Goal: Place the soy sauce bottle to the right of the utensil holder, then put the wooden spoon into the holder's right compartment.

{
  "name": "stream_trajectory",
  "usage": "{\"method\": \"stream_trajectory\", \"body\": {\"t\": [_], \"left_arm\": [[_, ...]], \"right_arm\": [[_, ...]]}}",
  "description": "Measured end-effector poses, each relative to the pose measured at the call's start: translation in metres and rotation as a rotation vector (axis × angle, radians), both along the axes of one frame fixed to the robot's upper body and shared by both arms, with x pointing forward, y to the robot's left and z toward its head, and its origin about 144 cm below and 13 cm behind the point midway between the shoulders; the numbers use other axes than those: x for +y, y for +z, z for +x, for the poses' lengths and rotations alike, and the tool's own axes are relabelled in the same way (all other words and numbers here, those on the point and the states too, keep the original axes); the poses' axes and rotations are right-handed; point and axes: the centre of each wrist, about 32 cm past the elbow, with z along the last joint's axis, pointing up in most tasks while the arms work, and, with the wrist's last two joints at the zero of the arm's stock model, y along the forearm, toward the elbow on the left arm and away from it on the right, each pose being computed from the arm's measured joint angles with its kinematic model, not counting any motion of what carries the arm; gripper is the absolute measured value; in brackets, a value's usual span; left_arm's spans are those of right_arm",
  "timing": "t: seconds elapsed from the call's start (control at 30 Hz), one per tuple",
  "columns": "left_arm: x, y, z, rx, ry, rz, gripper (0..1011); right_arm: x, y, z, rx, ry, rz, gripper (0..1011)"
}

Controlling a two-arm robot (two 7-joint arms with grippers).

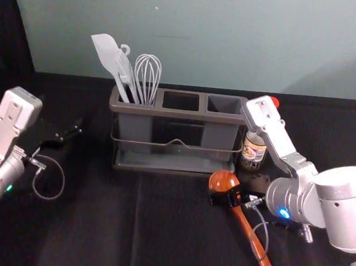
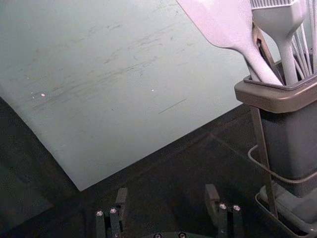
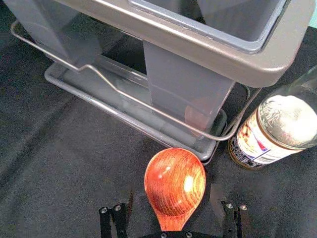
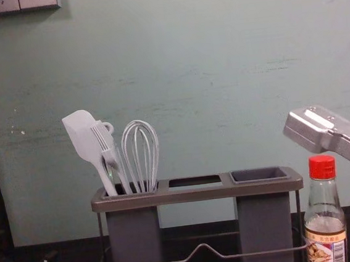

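in the head view, the soy sauce bottle (image 1: 253,152) stood upright just beside the right end of the utensil holder (image 1: 167,113), so i judged the first part was done. the wooden spoon (image 1: 223,180) lay on the tabletop (image 1: 84,224) in front, its bowl toward the holder. the right gripper (image 1: 225,197) was low at the spoon's neck; the left gripper (image 1: 60,137) was parked at the left, well apart from the holder.

in the left wrist view, the fingers of this idle gripper were spread, with nothing between them.

in the right wrist view, the fingers (image 3: 223,218) were apart on both sides of the spoon, and i saw no grip on it. the bowl was very near the front edge of the base tray (image 3: 124,111); whether they touched, i could not tell. if the closing was not centred, the smooth round neck could roll or turn. a lift with forward motion could strike the bowl on the tray or wire rail (image 3: 143,101).

in the chest view, the right arm (image 4: 324,132) reached in close by the red cap (image 4: 322,167). a careless swing toward the right compartment (image 4: 260,175) could knock the bottle over.
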Motion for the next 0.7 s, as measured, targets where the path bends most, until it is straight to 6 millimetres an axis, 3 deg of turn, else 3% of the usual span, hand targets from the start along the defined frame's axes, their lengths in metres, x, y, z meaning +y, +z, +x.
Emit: {"method": "stream_trajectory", "body": {"t": [0.7], "left_arm": [[0.0, 0.0, 0.0, 0.0, 0.0, 0.0, 1000]], "right_arm": [[0.008, -0.005, 0.017, 0.032, 0.001, -0.012, 1003]]}}
